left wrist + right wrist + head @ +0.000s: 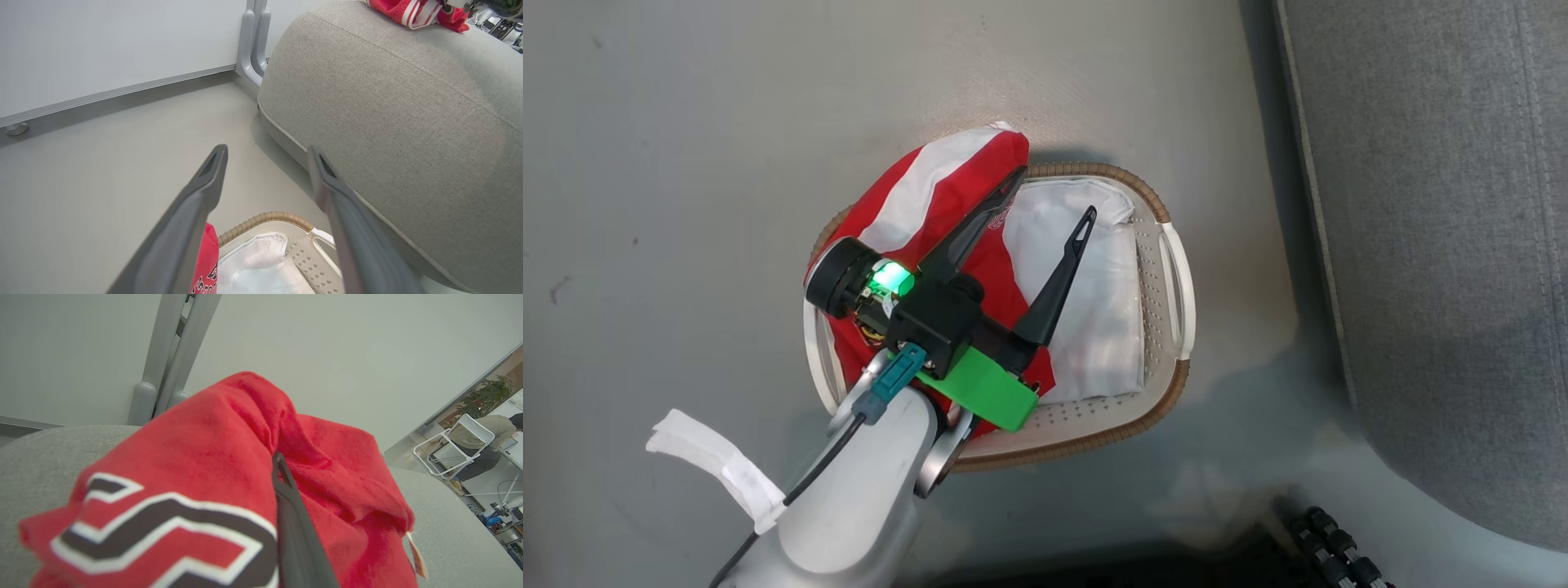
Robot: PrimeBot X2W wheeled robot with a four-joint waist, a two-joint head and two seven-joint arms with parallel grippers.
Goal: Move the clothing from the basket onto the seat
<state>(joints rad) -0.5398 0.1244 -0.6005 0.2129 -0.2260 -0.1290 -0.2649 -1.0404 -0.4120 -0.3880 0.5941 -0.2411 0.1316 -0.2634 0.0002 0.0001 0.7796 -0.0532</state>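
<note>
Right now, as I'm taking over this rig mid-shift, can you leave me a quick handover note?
Left gripper: open, poised over the basket, holding nothing.
Right gripper: shut on a red jersey resting on the seat.
Done: that jersey is on the seat.
To do: release it. A red-and-white garment lies draped over the basket's left rim, beside the white liner; move it to the seat.

Pale grey forearm bears black cable, green bracket, black long-fingered left hand.
</note>
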